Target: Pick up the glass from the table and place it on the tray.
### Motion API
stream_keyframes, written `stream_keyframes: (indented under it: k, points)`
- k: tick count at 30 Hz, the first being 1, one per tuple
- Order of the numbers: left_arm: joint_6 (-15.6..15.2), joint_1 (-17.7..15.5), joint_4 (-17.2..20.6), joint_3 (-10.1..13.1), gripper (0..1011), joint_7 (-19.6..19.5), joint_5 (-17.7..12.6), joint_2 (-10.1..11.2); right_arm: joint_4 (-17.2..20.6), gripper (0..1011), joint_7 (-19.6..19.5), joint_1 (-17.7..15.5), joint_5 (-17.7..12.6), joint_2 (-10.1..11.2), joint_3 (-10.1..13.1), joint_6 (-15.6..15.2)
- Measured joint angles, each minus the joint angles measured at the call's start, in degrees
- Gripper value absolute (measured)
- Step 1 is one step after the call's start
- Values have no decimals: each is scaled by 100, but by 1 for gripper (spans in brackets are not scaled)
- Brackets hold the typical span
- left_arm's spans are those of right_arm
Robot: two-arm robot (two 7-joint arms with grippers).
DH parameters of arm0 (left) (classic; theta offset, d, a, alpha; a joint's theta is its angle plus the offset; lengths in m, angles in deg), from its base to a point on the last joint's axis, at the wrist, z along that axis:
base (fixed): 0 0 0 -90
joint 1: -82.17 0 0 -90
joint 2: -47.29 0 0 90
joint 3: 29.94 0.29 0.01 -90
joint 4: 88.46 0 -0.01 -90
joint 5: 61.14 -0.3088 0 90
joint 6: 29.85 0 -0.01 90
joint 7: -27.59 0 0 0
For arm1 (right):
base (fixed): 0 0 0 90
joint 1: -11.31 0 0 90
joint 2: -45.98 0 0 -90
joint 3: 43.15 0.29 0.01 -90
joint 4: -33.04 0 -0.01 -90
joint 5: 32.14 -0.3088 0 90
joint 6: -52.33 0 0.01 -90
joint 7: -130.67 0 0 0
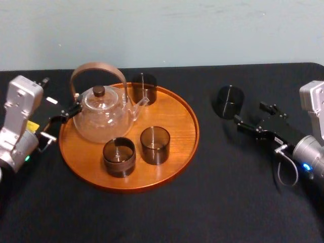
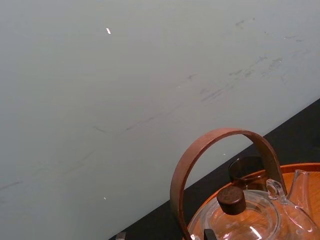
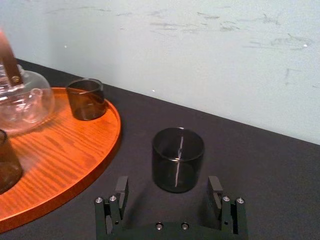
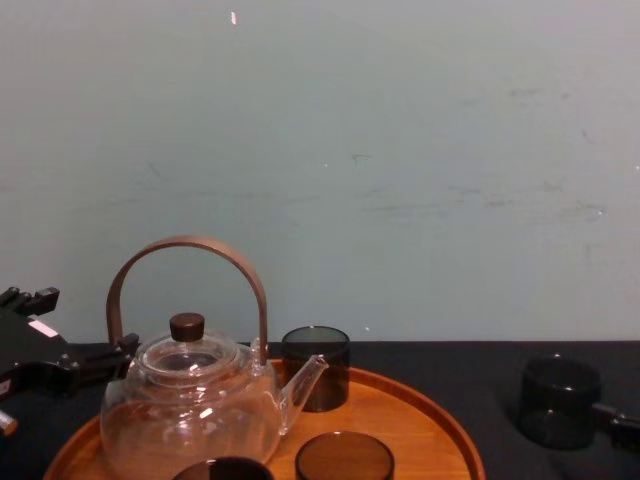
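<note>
Silver-grey arm links (image 1: 20, 109); black left pincer (image 1: 62, 104), black right pincer (image 1: 251, 116); grey cable loop (image 1: 286, 173), blue light (image 1: 306, 166)

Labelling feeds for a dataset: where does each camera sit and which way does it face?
Head: high, looking down on table, tray, left gripper, right gripper.
Chest: low, looking across at the teapot; left gripper at the edge.
Left wrist: on left arm, facing teapot and wall.
Right wrist: behind its open fingers, facing the glass.
Head and chest share that glass.

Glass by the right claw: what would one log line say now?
right gripper: open, facing glass | glass: on table, beside tray | left gripper: parked by teapot
</note>
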Motion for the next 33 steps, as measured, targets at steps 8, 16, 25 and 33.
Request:
stream_keyframes:
  k: [8,16,25,33]
  points:
    - [0,0,0,0,1009,0,0,0,-261,1002,-2,236,62,-92,-12,-51]
    - [0,0,0,0,1010,0,0,0,-444,1002,37,391,133,-172,-75,-60]
    - [0,0,0,0,1010,0,0,0,-714,1002,86,640,222,-266,-155,-55]
    - [0,0,0,0,1009,0,0,0,-1052,1002,124,909,272,-365,-207,-69]
